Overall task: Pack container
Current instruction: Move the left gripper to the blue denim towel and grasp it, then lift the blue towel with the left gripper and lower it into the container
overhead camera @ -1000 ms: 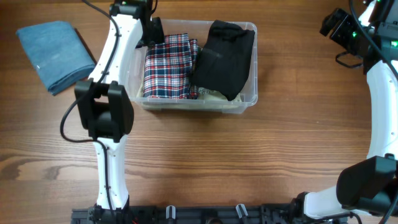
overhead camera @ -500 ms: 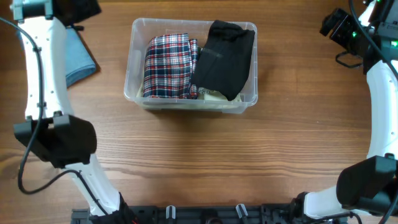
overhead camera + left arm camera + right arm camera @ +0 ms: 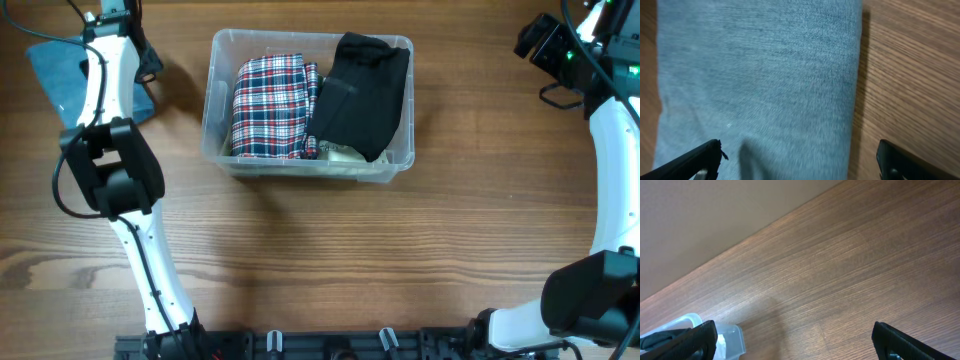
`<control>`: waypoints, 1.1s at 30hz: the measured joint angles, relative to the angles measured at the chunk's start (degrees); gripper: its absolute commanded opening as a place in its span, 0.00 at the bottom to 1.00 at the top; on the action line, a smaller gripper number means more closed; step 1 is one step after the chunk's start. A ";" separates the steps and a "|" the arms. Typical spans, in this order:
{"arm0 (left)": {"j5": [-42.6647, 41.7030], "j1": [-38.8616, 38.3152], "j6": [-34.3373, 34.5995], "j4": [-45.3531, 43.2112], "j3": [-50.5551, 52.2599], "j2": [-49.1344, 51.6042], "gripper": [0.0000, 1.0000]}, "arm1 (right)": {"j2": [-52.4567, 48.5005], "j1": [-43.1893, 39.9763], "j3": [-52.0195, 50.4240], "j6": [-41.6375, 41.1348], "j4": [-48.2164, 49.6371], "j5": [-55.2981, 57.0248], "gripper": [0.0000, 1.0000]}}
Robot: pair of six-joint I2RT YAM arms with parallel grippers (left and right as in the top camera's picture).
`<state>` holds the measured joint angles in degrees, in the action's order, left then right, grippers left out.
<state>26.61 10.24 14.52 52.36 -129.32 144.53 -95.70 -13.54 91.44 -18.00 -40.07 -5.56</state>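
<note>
Both jaw sets are gaping wide: we are holding our left gripper (image 3: 799,155) over the blue cloth (image 3: 755,75), upper left, our right gripper (image 3: 794,334) far from the container (image 3: 213,110).

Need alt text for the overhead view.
A clear rectangular plastic container on a wooden table holds a folded plaid cloth beside a black garment. The left arm reaches over a folded blue cloth at top left; the right arm stands at the right edge.
</note>
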 measured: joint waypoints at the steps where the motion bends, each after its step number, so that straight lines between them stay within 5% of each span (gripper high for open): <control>1: 0.20 -0.02 0.04 -0.55 0.00 0.90 0.99 | 0.00 0.00 0.00 0.00 0.02 0.00 1.00; 6: 3.74 -0.57 0.20 -1.42 0.00 3.69 0.99 | 0.00 0.00 0.00 0.00 0.00 0.00 1.00; 7: 5.86 -0.70 0.39 -1.29 0.00 3.93 0.91 | 0.00 0.00 0.00 0.00 0.02 0.00 1.00; 10: 8.96 -0.50 1.03 -0.52 -0.07 4.48 0.41 | 0.00 0.00 0.00 0.00 0.02 0.00 1.00; 13: 10.64 -0.66 1.01 0.22 -0.37 4.79 0.04 | 0.00 0.00 0.00 0.00 0.02 0.00 1.00; 19: 12.63 -0.76 0.90 5.49 -1.25 4.79 0.04 | 0.00 0.00 0.00 0.00 0.00 0.00 1.00; 22: 10.93 -0.76 1.99 15.98 -3.63 4.63 0.04 | 0.00 0.00 0.00 0.00 0.02 0.00 1.00; 26: -4.48 -0.39 3.32 28.63 -5.68 -1.38 0.04 | 0.00 0.00 0.00 0.00 0.00 0.00 1.00; 30: -27.26 -0.44 -0.33 29.31 -5.70 -17.33 0.04 | 0.00 0.00 0.00 0.00 0.00 0.00 1.00; 33: -35.74 -0.79 -0.98 30.93 -5.99 -28.30 0.04 | 0.00 0.00 0.00 0.00 0.00 0.00 1.00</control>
<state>-9.13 9.45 13.54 83.29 -135.31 116.22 -95.70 -13.54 91.44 -18.00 -40.07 -5.56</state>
